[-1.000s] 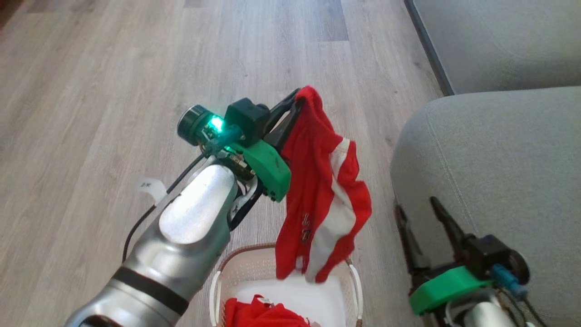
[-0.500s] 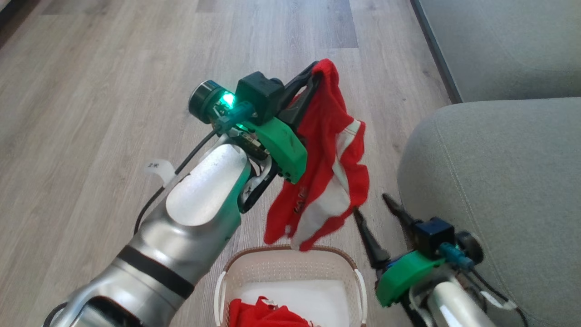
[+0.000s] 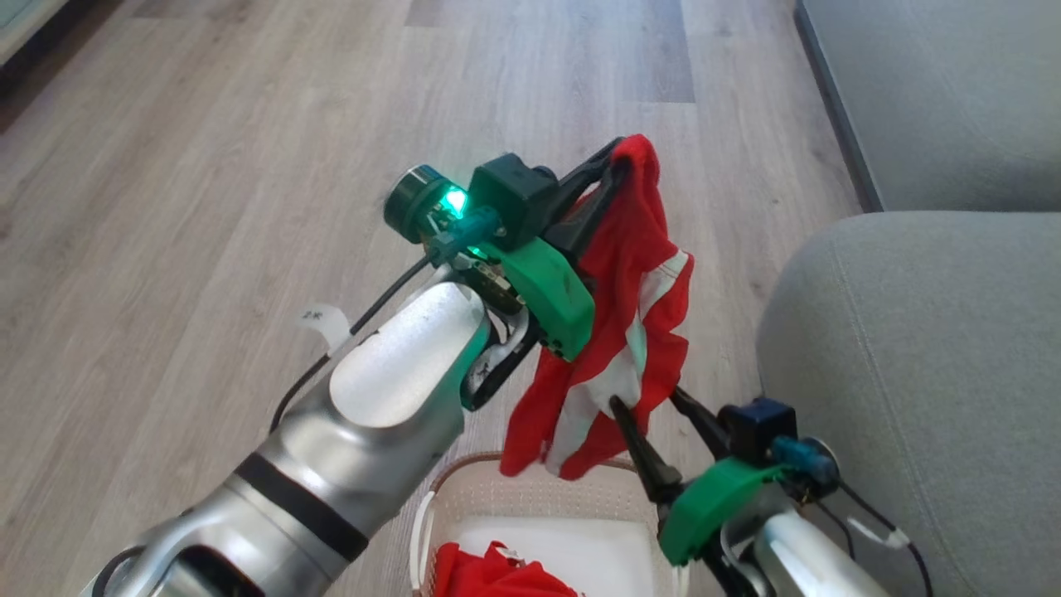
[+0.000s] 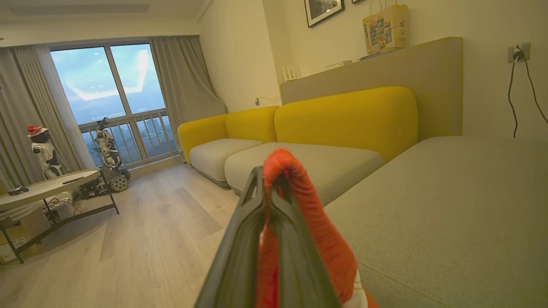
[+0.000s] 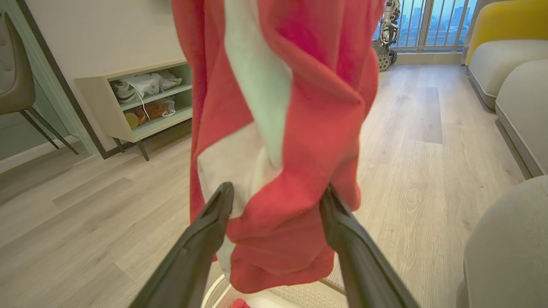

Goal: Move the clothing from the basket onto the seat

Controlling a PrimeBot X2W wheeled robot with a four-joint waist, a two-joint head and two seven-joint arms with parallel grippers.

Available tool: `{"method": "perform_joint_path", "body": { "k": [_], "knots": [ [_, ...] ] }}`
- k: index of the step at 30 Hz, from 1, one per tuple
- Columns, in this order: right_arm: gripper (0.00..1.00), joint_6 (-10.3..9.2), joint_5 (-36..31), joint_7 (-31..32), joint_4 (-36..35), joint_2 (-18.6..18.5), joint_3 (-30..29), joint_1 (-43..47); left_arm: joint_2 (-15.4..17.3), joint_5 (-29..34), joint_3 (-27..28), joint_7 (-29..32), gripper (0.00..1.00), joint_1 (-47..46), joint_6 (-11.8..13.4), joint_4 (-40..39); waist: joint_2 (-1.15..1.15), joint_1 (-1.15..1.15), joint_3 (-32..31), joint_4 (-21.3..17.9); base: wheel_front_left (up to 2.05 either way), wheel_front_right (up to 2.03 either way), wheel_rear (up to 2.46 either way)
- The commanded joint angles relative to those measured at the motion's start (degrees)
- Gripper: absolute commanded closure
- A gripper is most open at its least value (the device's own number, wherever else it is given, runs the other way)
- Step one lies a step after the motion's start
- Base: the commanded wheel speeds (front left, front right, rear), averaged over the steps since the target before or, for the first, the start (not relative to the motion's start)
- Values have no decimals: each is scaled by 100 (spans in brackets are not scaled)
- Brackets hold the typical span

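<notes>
Wood floor (image 3: pixel 207 166). Left gripper (image 3: pixel 615 162) stays clenched on garment (image 3: pixel 638 274) hanging above basket's (image 3: pixel 497 497) far rim; right gripper (image 3: pixel 643 398) has moved sideways, open, straddling its lower folds. Likely a second grip before the seat (image 3: pixel 912 373).

One small cream perforated plastic basket (image 3: pixel 539 497) with a brown rim. Two red fabric sports garments with white panels: hanging garment (image 3: pixel 630 332) above the basket's far rim, bunched garment (image 3: pixel 497 574) at its near edge. Two grippers with long dark fingers: left gripper (image 3: pixel 615 162), right gripper (image 3: pixel 643 398). Two grey-green fabric seat cushions in the head view: rounded cushion (image 3: pixel 912 373), flat cushion (image 3: pixel 953 83). Two pale robots in the left wrist view: hatted robot (image 4: pixel 40 147), wheeled robot (image 4: pixel 107 149).
</notes>
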Motion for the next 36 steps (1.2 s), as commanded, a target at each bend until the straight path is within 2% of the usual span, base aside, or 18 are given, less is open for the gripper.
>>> {"method": "perform_joint_path", "body": {
  "k": [1, 2, 3, 6, 13, 19, 20, 22, 23, 24, 36],
  "knots": [
    [0, -1, 84, -38, -96, 3, 120, -449, 97, -78, 135, -52, 100, -400, 54, -216, 0, 0, -24, 61, 0, 0, 0],
    [16, -1, 127, -38, -15, 3, 148, -514, 97, -114, 93, -50, 100, -406, 73, -245, 0, 0, -29, 83, 0, 0, 0],
    [49, -1, 143, -38, 83, 3, 185, -585, 97, -147, 51, -51, 100, -413, 91, -270, 0, 0, -35, 108, 0, 0, 0],
    [100, -1, 163, -38, 306, 3, 240, -785, 97, -232, -44, -57, 100, -424, 145, -303, 0, 0, -46, 160, 0, 0, 0],
    [100, -1, 70, -38, 358, 3, 167, -957, 104, -348, -62, -80, 100, -369, 251, -56, 0, 0, -13, 174, 0, 0, 0],
    [100, -1, -150, -38, -22, 3, -143, -945, 208, -435, 10, -123, 100, -211, 288, 221, 0, 0, 43, 31, 0, 0, 0],
    [100, -1, -199, -38, -102, 3, -210, -947, 225, -452, 30, -136, 87, -171, 297, 255, 0, 0, 50, 0, 0, 0, 0],
    [100, -1, -306, -38, -285, 3, -374, -950, 256, -471, 63, -163, 53, -83, 313, 313, 0, 0, 66, -61, 0, 0, 0],
    [100, -1, -363, -38, -374, 3, -460, -950, 267, -480, 76, -175, 12, -34, 317, 342, 0, 0, 73, -91, 0, 0, 0],
    [100, -1, -418, -38, -462, 3, -542, -951, 280, -480, 84, -187, 0, 12, 319, 366, 0, 0, 81, -124, 0, 0, 0],
    [100, -1, -1283, -38, -1285, -85, -1550, -1021, 430, -363, 242, -246, 0, 710, 378, 367, 0, 0, 208, -774, 0, 0, 0]
  ]
}}
